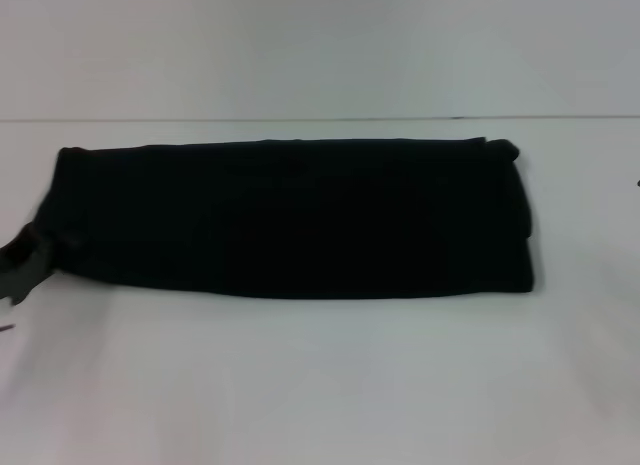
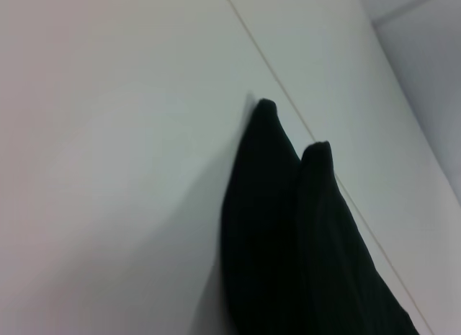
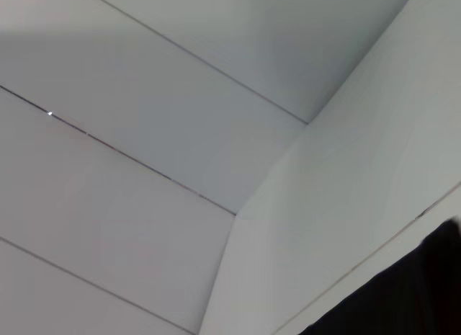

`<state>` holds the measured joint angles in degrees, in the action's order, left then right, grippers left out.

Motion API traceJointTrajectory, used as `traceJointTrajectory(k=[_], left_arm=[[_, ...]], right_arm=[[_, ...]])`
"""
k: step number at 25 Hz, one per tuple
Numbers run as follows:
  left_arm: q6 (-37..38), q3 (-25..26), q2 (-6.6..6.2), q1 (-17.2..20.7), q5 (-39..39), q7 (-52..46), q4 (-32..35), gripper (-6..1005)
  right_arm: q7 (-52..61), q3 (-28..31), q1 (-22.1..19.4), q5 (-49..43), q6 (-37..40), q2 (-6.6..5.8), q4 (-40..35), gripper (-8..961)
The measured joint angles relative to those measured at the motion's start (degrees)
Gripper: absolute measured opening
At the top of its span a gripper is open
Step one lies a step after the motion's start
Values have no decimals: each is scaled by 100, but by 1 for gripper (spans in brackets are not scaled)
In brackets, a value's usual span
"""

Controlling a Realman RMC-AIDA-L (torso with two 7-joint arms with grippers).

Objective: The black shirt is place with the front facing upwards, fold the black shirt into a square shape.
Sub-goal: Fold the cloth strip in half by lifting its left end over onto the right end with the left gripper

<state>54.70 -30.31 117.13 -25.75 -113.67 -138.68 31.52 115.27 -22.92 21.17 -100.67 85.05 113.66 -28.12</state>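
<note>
The black shirt lies as a long folded band across the tabletop. The left pincer sits at its left end, its state impossible to tell. Folding end over end with edges aligned should yield a square.

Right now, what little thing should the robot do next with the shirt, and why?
Probably lift the black shirt's left end, where the left gripper sits, and carry it toward the right end. It lies as a long strip on the white table, not a square.
</note>
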Motion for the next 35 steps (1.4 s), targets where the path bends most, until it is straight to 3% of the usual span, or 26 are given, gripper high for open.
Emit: traceJointTrajectory(k=[10,14,19,24,27,35], left_arm=[[84,458,186,476,1,68,478,117],[395,454,289,425,71,69,681,118],[1193,428,412,336,891,73,1002,118],[1807,339,611,-3,1228,60,1474,117],[1913,-125,717,-370,1299,50,1674,117],[964,-2305,741,-1191,1832,290,1353,118]], right_arm=[[20,51,8,-4,-193,-2,8,802],[24,51,33,-23,-193,5,15,802],[-8,50,43,-35,-214,7,56,802],[-10,49,51,-28,-185,-9,78,802],[-11,23,61,-33,-182,-9,79,802],[-13,7,72,-34,-164,37,79,802]])
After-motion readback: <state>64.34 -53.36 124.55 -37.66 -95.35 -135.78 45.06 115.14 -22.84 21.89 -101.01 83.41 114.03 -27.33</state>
